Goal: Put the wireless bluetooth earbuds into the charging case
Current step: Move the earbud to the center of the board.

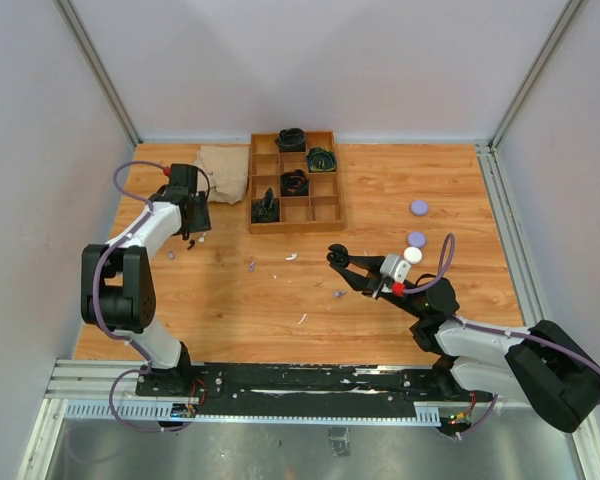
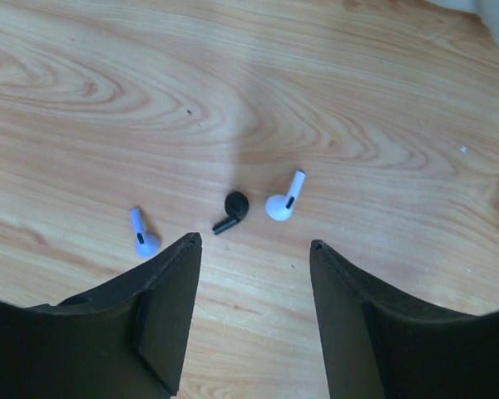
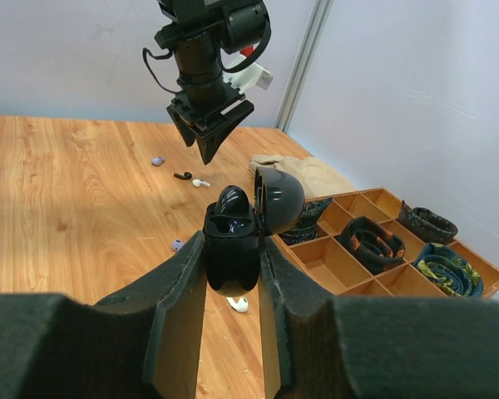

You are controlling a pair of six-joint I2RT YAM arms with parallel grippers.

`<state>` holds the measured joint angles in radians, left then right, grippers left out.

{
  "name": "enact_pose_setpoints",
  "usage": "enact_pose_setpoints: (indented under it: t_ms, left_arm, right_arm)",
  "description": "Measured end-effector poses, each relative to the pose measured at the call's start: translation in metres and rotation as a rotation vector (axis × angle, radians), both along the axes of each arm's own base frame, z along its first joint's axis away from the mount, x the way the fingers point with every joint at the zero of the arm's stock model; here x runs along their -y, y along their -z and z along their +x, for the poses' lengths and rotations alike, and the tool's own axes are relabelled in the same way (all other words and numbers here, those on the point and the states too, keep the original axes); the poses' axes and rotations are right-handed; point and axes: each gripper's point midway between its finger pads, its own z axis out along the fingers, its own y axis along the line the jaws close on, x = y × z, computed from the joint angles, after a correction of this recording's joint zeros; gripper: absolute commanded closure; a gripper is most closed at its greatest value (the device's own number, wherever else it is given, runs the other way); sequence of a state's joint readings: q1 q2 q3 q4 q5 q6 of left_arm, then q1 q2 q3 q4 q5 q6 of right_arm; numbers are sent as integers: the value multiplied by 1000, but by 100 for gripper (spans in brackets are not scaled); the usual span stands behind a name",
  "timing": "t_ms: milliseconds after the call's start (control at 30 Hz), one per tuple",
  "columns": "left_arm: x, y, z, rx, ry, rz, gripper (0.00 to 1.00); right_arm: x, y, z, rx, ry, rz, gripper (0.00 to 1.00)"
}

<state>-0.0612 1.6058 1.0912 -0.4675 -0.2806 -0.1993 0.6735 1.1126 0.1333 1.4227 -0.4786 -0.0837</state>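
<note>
My right gripper [image 1: 337, 257] is shut on a black charging case [image 3: 231, 249], held above the table with its lid [image 3: 280, 199] open. One black earbud [image 3: 233, 199] sits in it. My left gripper [image 2: 254, 245] is open and empty, just above the table at the left. Ahead of its fingertips lie a black earbud [image 2: 233, 209], a white earbud [image 2: 284, 202] and a lilac earbud [image 2: 143, 236]. More buds lie mid-table: a lilac one [image 1: 252, 264], a white one [image 1: 291, 256] and another lilac one [image 1: 338, 293].
A wooden compartment tray [image 1: 329, 185] with coiled dark items stands at the back centre. A tan cloth [image 1: 222, 172] lies left of it. Two lilac pucks [image 1: 418, 207] and a white puck [image 1: 412, 255] lie at the right. Grey walls close in the table.
</note>
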Motion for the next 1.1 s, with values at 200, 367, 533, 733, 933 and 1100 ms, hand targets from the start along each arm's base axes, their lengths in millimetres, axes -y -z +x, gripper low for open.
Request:
enact_pose_setpoints:
  t_ms: [200, 367, 533, 733, 933, 1100]
  left_arm:
    - [-15, 21, 7, -70, -27, -18, 54]
    - [-19, 32, 12, -112, -28, -39, 60]
    - [-22, 40, 16, -140, -33, -53, 62]
    - [-23, 51, 17, -182, -34, -65, 63]
    - [-23, 61, 10, -223, -30, -78, 62]
    - [-21, 62, 9, -233, -21, -87, 61]
  right_arm:
    - [0, 1, 0, -1, 1, -2, 99]
    - [0, 2, 0, -4, 1, -5, 99]
    - [0, 3, 1, -8, 1, -7, 99]
    - [-1, 3, 1, -9, 1, -8, 99]
    - [-1, 4, 1, -10, 1, -9, 99]
    - [-1, 4, 1, -11, 1, -9, 99]
